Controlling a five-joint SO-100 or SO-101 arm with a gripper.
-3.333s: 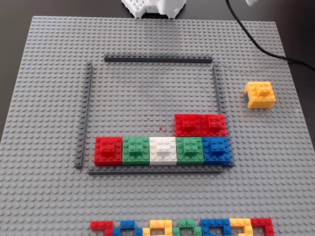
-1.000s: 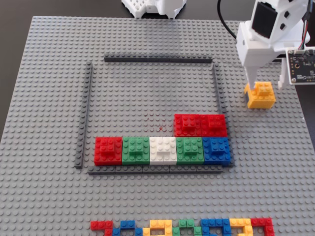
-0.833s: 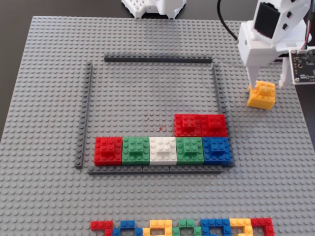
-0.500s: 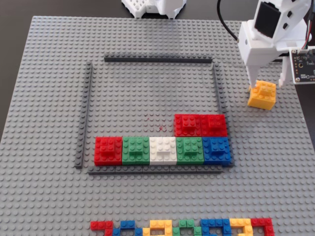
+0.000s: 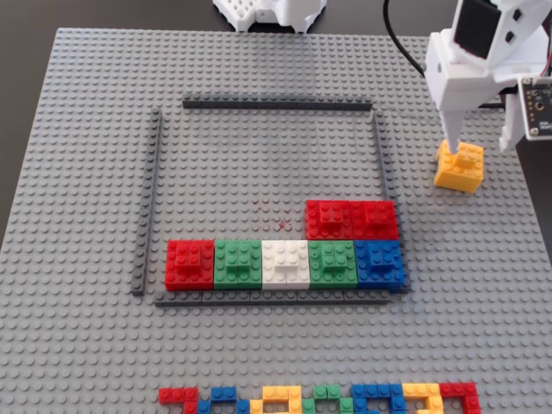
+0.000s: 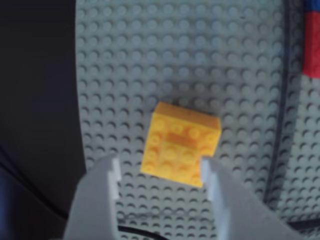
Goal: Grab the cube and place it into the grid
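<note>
A yellow cube [image 5: 460, 166] sits on the grey baseplate [image 5: 78, 172], to the right of and outside the dark grey grid frame [image 5: 276, 105]. My white gripper [image 5: 457, 147] hangs right over the cube, one fingertip touching its upper left corner. In the wrist view the gripper [image 6: 161, 170] is open and empty. The yellow cube [image 6: 181, 142] lies just ahead of the fingertips, its near edge between them and its corner against the right finger [image 6: 212, 175].
Inside the frame a row holds red [image 5: 189, 263], green [image 5: 238, 263], white [image 5: 285, 263], green [image 5: 332, 261] and blue [image 5: 379, 261] cubes, with two red cubes [image 5: 351, 218] above the right end. Loose coloured bricks [image 5: 319, 398] line the front edge. A black cable [image 5: 401, 43] runs at the back right.
</note>
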